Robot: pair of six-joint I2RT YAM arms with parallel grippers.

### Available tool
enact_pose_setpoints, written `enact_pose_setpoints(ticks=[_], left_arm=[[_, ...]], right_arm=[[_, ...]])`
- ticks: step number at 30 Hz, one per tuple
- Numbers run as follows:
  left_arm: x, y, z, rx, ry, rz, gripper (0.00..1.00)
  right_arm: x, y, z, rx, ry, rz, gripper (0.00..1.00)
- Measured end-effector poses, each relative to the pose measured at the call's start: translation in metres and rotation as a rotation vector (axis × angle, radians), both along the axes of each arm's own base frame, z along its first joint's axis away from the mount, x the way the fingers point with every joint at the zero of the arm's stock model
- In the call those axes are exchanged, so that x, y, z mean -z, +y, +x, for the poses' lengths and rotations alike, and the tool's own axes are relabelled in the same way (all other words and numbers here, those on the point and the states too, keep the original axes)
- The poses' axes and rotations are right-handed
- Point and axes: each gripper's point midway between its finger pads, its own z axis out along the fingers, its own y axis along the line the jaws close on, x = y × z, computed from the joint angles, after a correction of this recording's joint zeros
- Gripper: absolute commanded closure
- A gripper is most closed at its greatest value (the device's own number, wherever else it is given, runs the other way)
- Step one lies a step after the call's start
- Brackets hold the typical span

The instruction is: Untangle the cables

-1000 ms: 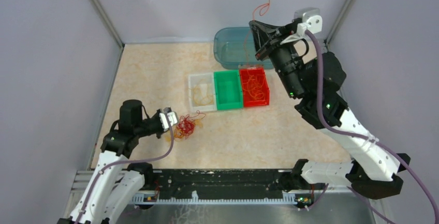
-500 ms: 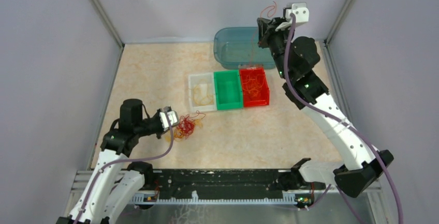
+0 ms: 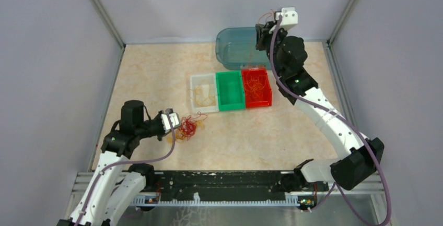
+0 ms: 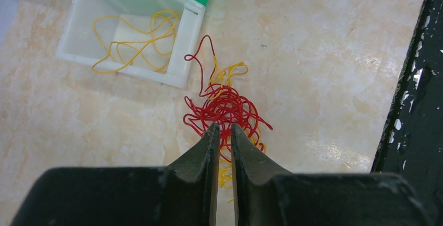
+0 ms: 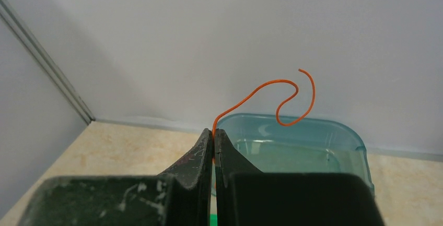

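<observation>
Since a second ago, the orange wire (image 5: 271,87) has gone back and lower with the right gripper (image 5: 214,132), which now hangs over the see-through blue tub (image 3: 230,48) by the far wall. Its fingers are pressed together on the thin, curly wire. The clump (image 4: 224,108) of red and yellow wires lies in a messy ball on the smooth, stone-look table (image 3: 251,137), just near the white bin (image 4: 180,43). The left gripper (image 4: 221,128) has not moved. Its tips hover well above the table, short of the clump, with only a thin slit between them, and I cannot tell if they pinch a wire. Loose yellow wires lie in the white bin and orange ones in the red bin (image 3: 270,87). The square green bin (image 3: 230,90) stands between them, touching both.
</observation>
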Motion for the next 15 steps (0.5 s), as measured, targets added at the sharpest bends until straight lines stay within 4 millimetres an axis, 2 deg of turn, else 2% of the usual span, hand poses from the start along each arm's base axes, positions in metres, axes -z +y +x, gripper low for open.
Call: enact_pose_setpoints(ticks=[5, 7, 8, 11, 15], left_arm=[[-0.001, 0.000, 0.000, 0.002, -0.009, 0.003, 0.80], [-0.001, 0.000, 0.000, 0.002, -0.008, 0.003, 0.80], [0.000, 0.000, 0.000, 0.002, -0.006, 0.004, 0.80], [0.001, 0.000, 0.001, 0.002, 0.002, 0.006, 0.80], [0.000, 0.000, 0.002, 0.002, 0.008, 0.007, 0.80]], right_arm=[[0.021, -0.001, 0.006, 0.015, 0.032, -0.036, 1.00], [0.042, -0.003, 0.009, 0.031, 0.062, -0.057, 1.00], [0.046, -0.003, 0.010, 0.032, 0.069, -0.062, 1.00], [0.091, -0.003, 0.012, 0.040, 0.145, -0.088, 1.00], [0.166, -0.001, 0.015, 0.046, 0.295, -0.123, 1.00]])
